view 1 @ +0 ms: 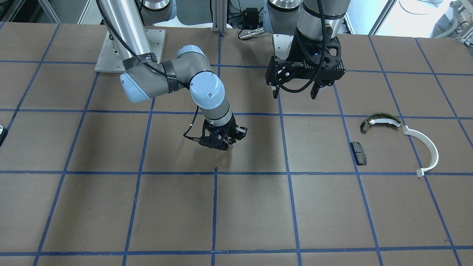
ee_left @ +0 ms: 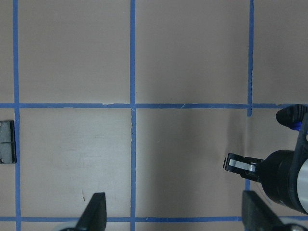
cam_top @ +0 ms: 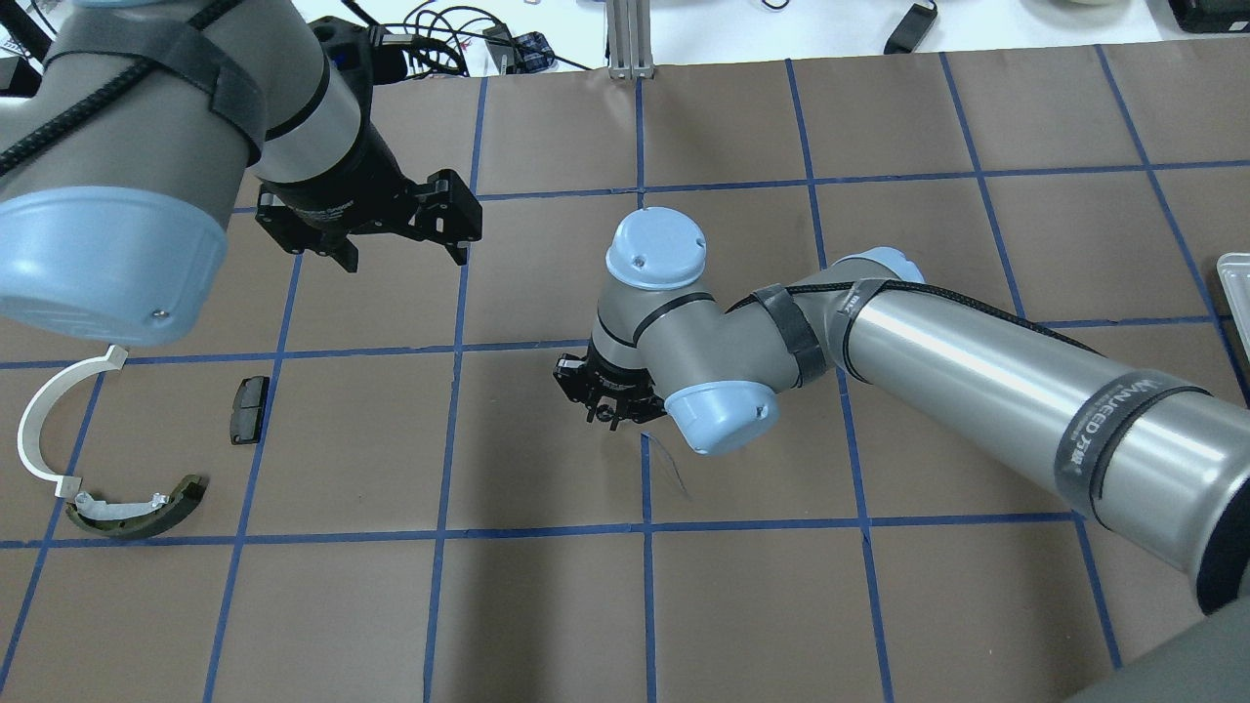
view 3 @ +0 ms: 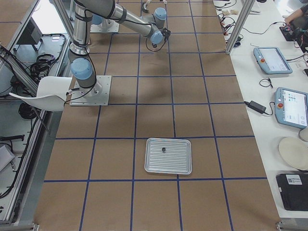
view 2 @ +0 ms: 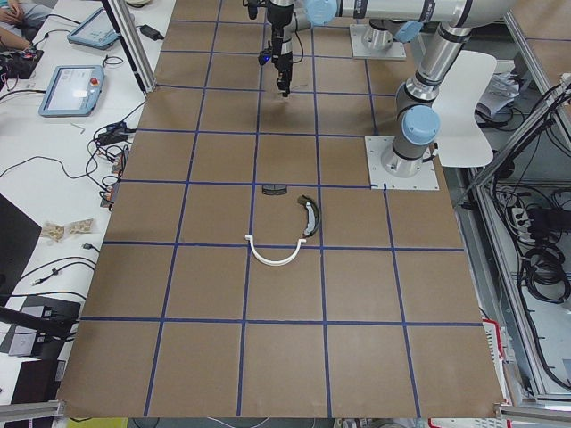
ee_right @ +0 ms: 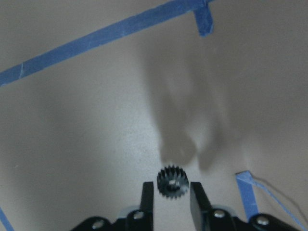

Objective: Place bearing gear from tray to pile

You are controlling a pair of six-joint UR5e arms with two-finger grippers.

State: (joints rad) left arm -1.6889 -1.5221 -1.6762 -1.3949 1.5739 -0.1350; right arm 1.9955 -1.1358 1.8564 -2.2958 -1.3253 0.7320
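Note:
My right gripper point(ee_right: 172, 196) is opening around a small black toothed bearing gear point(ee_right: 172, 182) a little above the brown table, near the table's middle point(view 1: 221, 142). My left gripper point(view 1: 293, 94) is open and empty, hovering above the table point(ee_left: 175, 214). The pile lies to its side: a thin white half-ring point(view 1: 425, 147), a dark olive curved shoe point(view 1: 380, 121) and a flat black pad point(view 1: 358, 152). The grey metal tray point(view 3: 154, 166) lies far off, at the table's right end.
A small dark part point(view 3: 164, 149) lies in the tray. The table is brown with a grid of blue tape lines. The right arm's elbow point(cam_top: 674, 312) reaches across the table's middle. Cables and tablets lie beyond the far edge.

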